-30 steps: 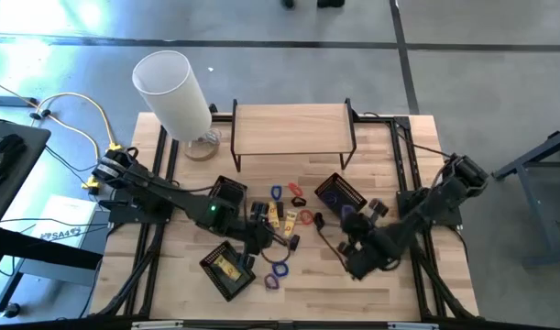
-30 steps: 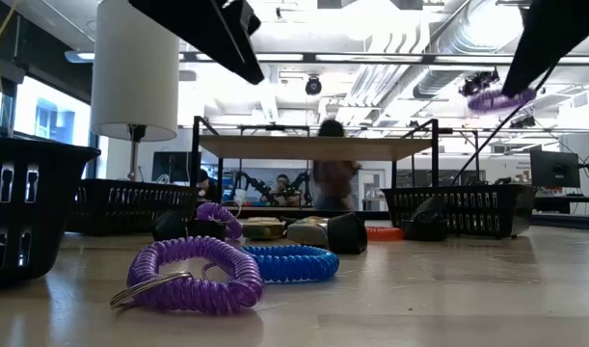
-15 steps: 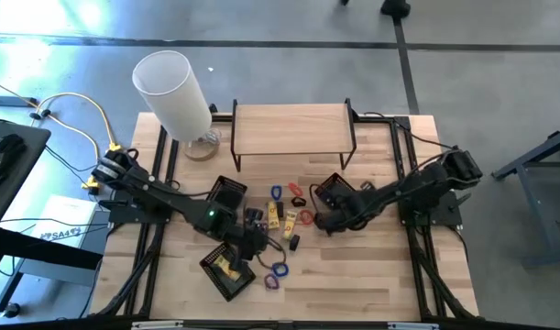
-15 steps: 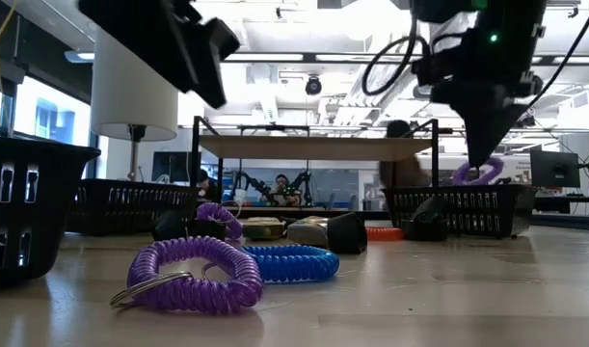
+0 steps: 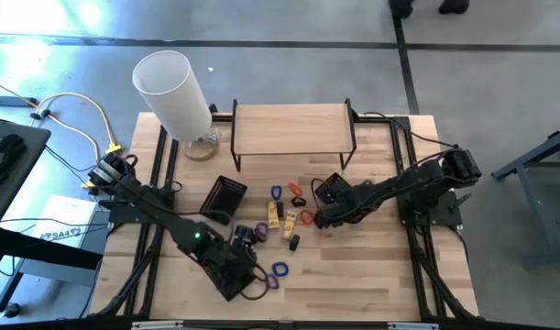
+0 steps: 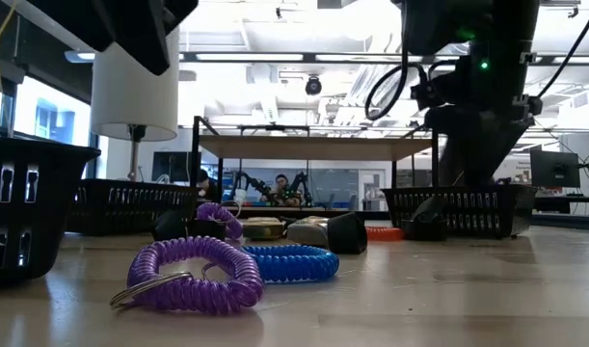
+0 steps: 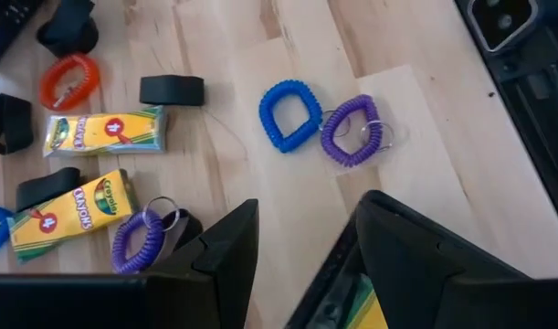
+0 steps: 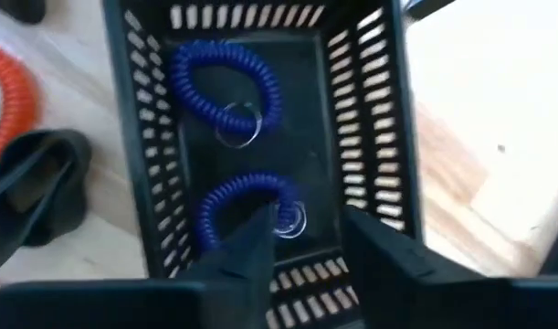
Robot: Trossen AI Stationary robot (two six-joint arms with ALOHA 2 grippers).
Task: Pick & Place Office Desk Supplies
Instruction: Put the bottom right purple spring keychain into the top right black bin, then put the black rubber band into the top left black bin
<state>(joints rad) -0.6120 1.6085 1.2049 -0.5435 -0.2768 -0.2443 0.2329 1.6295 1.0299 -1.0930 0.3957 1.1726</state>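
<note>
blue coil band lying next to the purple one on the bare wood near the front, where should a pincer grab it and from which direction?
The blue coil band lies flat, an open loop, touching the purple coil band on one side. Probably best from straight above: one finger inside the loop, one outside, pinching the arc farthest from the purple band, where bare table leaves room. The left pincer is open nearby.

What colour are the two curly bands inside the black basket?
Both coiled bands in the black slotted basket are blue, clearest in the right wrist view.

floor (image 5: pixel 499 82): grey, dark seams | ceiling (image 6: pixel 304 24): white, strip lights | window (image 6: pixel 34 120): bright
</note>
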